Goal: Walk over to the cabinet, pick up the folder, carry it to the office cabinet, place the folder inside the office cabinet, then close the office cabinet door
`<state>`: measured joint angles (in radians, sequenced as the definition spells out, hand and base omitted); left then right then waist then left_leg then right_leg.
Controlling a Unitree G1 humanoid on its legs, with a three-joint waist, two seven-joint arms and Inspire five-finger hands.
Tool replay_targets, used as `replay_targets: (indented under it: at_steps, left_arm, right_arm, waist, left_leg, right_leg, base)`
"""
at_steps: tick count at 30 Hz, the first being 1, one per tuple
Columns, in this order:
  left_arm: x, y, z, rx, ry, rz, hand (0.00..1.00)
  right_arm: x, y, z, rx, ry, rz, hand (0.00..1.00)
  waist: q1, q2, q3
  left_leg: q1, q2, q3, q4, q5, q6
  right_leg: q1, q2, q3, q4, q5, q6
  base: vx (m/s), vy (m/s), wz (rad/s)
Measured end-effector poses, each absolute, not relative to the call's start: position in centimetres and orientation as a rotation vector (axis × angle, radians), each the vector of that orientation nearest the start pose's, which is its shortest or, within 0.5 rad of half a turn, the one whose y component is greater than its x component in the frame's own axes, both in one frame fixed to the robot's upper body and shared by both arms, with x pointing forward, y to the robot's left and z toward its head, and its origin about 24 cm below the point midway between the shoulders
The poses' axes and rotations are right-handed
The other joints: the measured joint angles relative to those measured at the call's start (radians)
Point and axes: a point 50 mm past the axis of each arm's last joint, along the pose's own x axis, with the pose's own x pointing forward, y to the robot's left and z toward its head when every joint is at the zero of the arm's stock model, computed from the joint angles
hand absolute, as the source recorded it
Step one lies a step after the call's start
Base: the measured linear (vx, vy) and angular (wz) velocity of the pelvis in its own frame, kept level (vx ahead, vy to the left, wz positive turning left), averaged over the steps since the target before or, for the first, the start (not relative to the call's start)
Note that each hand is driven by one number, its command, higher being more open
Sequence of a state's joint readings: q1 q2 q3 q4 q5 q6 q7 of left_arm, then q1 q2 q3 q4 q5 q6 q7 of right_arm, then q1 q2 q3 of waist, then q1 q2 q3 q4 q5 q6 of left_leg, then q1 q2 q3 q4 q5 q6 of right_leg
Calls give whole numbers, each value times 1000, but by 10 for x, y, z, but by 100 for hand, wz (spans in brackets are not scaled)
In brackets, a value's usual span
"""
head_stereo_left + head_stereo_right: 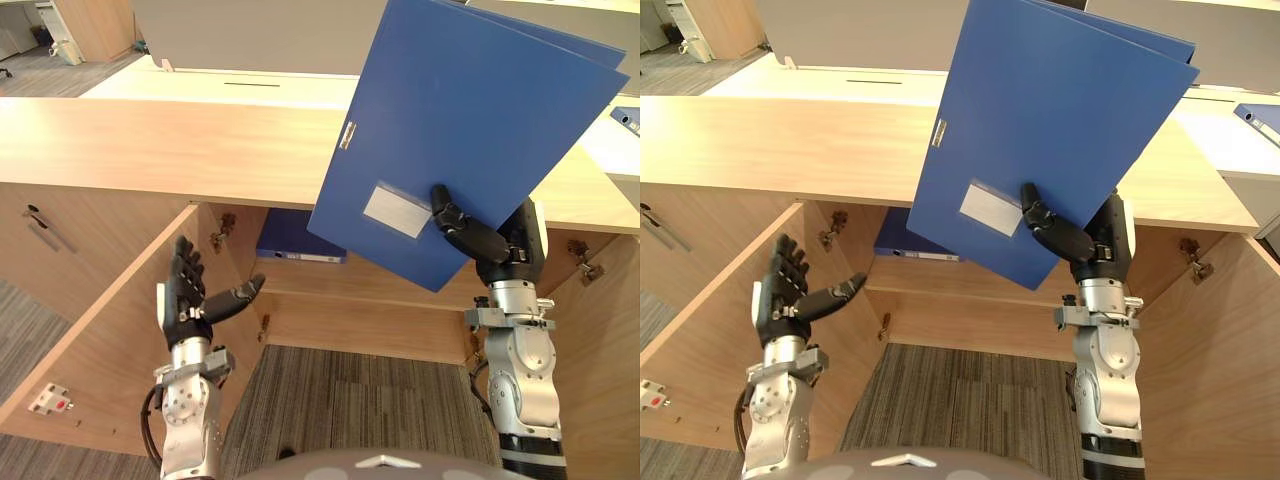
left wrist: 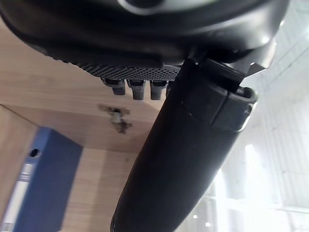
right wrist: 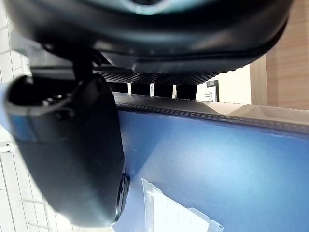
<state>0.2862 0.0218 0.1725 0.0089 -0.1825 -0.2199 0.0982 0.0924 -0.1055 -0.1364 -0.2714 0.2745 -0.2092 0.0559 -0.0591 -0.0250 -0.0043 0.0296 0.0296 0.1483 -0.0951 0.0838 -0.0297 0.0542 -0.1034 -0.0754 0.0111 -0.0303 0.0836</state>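
Right hand (image 1: 480, 240) gripped the folder (image 1: 470, 110) before the open office cabinet (image 1: 360, 325); placing and closing its door (image 1: 110, 330) I judged undone.

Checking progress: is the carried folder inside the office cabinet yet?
Out. The right robot hand pinches the folder, tilted, in front of the countertop, above the open cabinet.

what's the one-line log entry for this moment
right hand: shut on folder, raised, tilted | left hand: open, empty | cabinet doors: open | inside: binder | folder not yet placed
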Motion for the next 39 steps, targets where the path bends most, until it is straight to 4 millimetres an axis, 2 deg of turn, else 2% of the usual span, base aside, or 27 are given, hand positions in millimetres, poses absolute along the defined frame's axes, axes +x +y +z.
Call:
replay_targets:
  at_steps: [8,10,13,19,23,26,28,29,31,33,37,39]
  left_arm:
    - [154,218,-60,-22,368,388,100]
    - [140,217,-81,-12,489,379,100]
    - [122,215,-103,13,623,359,100]
    - [94,216,-128,53,800,326,100]
    - [80,220,-138,116,892,287,100]
    - [91,222,-139,149,893,255,100]
    - [109,222,-136,162,855,243,100]
    - [126,222,-131,177,811,229,100]
    - [157,225,-119,199,735,225,100]
    - [176,227,-111,209,684,225,100]
    - [196,231,-96,194,590,246,100]
    - [205,231,-86,200,531,244,100]
  right_arm:
    - [221,-194,117,120,-455,-45,0]
    - [221,-186,115,126,-445,-6,0]
    - [220,-171,110,124,-416,72,0]
    - [217,-142,101,-51,-371,242,0]
    - [218,-124,81,-216,-298,373,0]
    - [226,-113,73,-341,-285,464,0]
    - [235,-107,78,-409,-318,509,0]
    - [243,-102,85,-455,-358,526,0]
    - [259,-96,96,-527,-412,534,0]
    - [268,-94,103,-574,-441,532,0]
    - [272,-101,110,-640,-475,498,0]
    - [272,-104,111,-652,-479,487,0]
  waist:
    - [0,-1,0]
    - [0,-2,1]
    - [2,-7,4]
    - [5,-18,10]
    - [15,-22,20]
    - [25,-7,70]
    - [28,6,121]
    - [28,8,172]
    - [29,10,249]
    - [33,20,312]
    - [39,43,382]
    - [46,54,397]
  left_leg:
    - [-8,1,0,0,-2,-2]
    - [-11,3,2,0,-3,-3]
    - [-19,5,4,0,-3,-4]
    - [-38,13,11,1,-5,-6]
    - [-51,17,29,1,-6,-8]
    - [-71,18,37,3,1,-6]
    - [-112,18,42,9,13,0]
    - [-165,19,44,49,12,3]
    - [-302,38,44,192,-30,8]
    - [-395,56,41,314,-74,9]
    - [-607,92,34,562,-162,15]
    - [-679,109,32,650,-200,16]
  right_leg:
    - [-6,1,0,-4,0,0]
    - [-8,2,1,-5,0,0]
    - [-19,4,3,-4,0,-1]
    - [-41,6,14,-4,0,-2]
    - [-64,10,30,0,3,-6]
    - [-98,11,43,21,5,-9]
    - [-155,13,51,57,5,-9]
    - [-209,11,56,97,4,-10]
    - [-317,12,61,173,0,-16]
    - [-387,21,64,239,-15,-23]
    - [-598,29,79,479,-98,-26]
    - [-674,29,83,571,-138,-26]
  base:
    - [0,0,0]
    - [0,0,0]
    - [0,0,0]
    - [5,-4,-3]
    - [-5,-4,-12]
    - [-48,3,-10]
    - [-125,6,-7]
    - [-137,2,-3]
    - [-198,-6,-4]
    - [-180,-10,-8]
    - [-169,-24,-6]
    - [-165,-52,-3]
